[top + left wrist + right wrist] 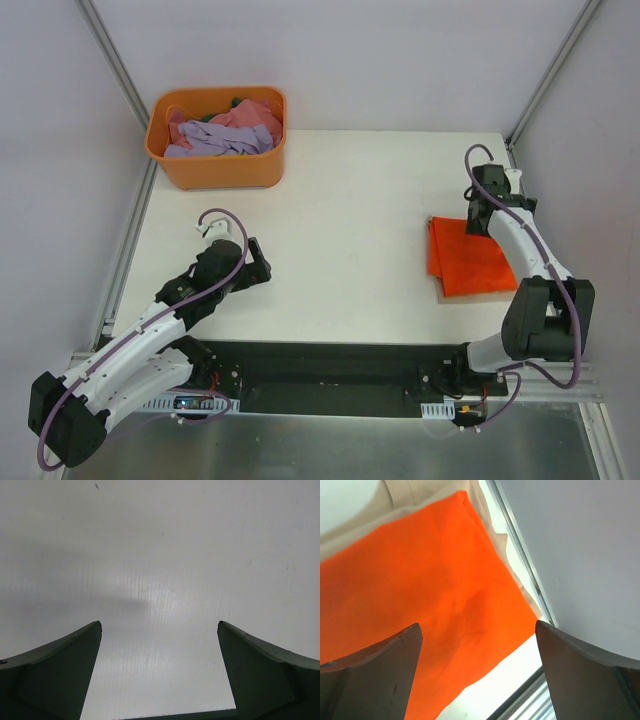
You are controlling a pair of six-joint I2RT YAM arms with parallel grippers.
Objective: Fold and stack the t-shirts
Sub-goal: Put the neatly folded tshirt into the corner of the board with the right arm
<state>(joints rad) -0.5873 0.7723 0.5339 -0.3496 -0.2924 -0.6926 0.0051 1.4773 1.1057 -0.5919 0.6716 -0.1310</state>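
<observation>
A folded bright orange t-shirt (470,260) lies flat on the right side of the table. It rests on a tan t-shirt (435,492) whose edges show around it in the right wrist view. My right gripper (477,222) (477,625) hovers open over the orange shirt's far edge, with nothing between its fingers. Lilac t-shirts (215,140) and a pink t-shirt (250,118) sit crumpled in the tub at the back left. My left gripper (257,264) (159,625) is open over bare table at the left, holding nothing.
The orange plastic tub (215,172) stands at the back left corner. A metal frame rail (520,555) and the grey wall run close along the table's right edge beside the stack. White tabletop (350,230) lies between the two arms.
</observation>
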